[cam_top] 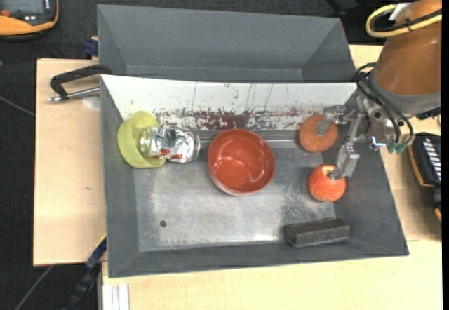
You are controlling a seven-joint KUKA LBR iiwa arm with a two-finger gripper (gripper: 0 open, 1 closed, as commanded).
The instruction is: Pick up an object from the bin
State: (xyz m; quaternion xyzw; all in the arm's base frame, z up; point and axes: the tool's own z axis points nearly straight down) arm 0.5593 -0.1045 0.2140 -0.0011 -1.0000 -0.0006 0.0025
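The pincer [345, 163] hangs low at the right side of the grey metal bin [196, 221], its tip at the upper right edge of a round orange-red ball [326, 185]; whether it is open, closed or has hold of anything cannot be told. Just beyond the ball, near the back wall, lies an orange ring-shaped piece [316, 134], and nearer the front wall a dark grey rectangular block [316, 232]. Farther left are a red round bowl [240, 161], a crushed silver can [170, 145] and a yellow-green cup [133, 140].

Floor [193, 216] in front of the red bowl [240, 161] lay open; right of it an orange-red ball [326, 186], orange lump [316, 134] and dark block [316, 232] crowded.
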